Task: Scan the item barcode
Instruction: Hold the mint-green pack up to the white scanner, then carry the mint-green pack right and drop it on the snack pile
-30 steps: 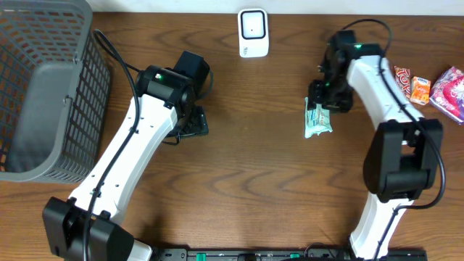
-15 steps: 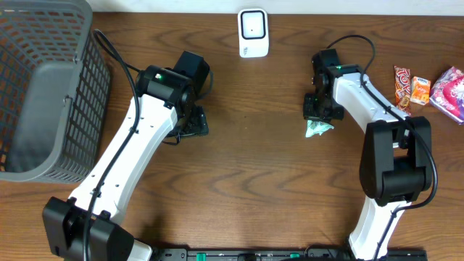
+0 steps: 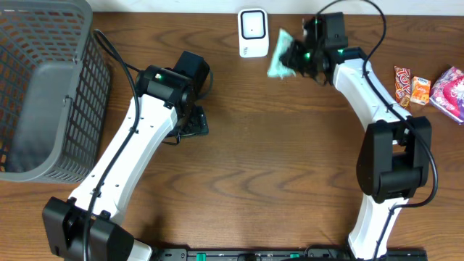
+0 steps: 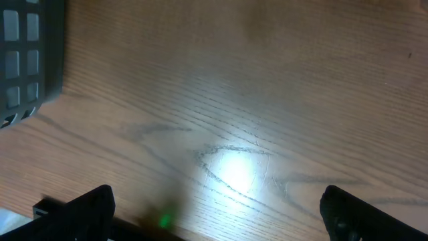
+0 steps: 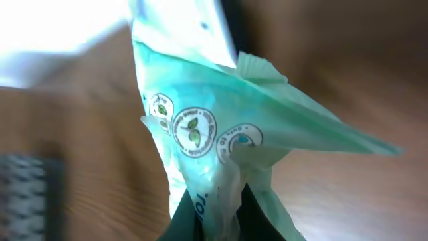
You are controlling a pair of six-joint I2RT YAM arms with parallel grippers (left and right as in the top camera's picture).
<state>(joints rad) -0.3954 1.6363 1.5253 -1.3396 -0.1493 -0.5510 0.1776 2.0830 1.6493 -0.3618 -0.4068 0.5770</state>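
Now the R claw [image 3: 296,58] is clamped on a teal packet [image 3: 278,64], held up just beside the white scanner [image 3: 253,32] at the table's [image 3: 254,167] far edge. L claw [image 4: 217,213] stands wide apart, empty, over bare wood nr the grey basket [image 3: 43,87].

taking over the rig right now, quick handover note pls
Left hand: open, empty, high over the table near the grey basket.
Right hand: shut on the green packet, held off the table right beside the white scanner.
Done: packet picked up and at the scanner.
Left: show its barcode to the scanner; can't tell if it faces it. More snack packs lie at the table's right edge.
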